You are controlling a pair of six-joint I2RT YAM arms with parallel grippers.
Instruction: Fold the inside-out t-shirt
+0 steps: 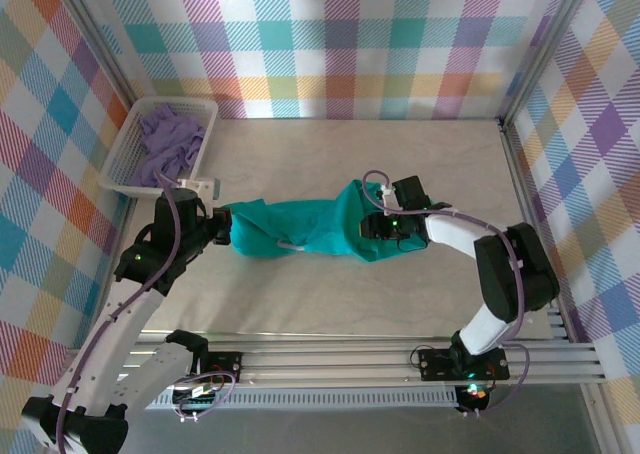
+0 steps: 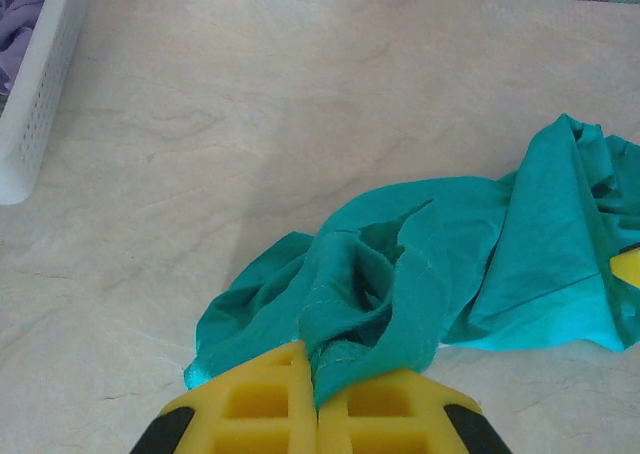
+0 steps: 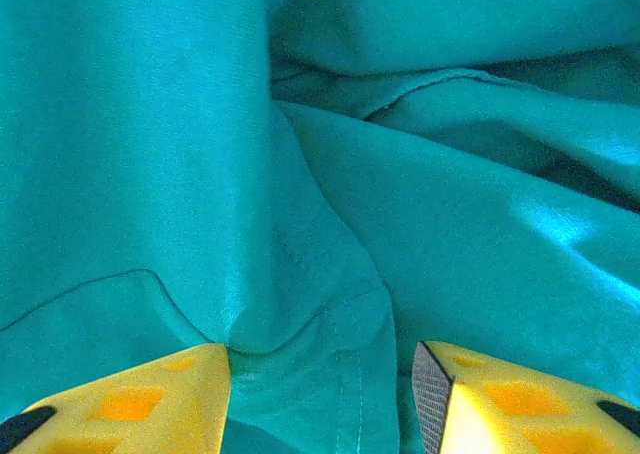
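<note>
The top view looks down over the table point(image 1: 400, 304); only the right wrist view faces the t-shirt point(image 1: 330, 224) closely.

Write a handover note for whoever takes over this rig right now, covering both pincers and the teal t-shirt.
Left pincer: shut on a bunched end of the t-shirt.
Right pincer: open, down over the shirt's other end, no grip.
Shirt: crumpled, stretched across the table between the arms.
Done: no fold visible.
Left: spread it flat, then fold.
</note>
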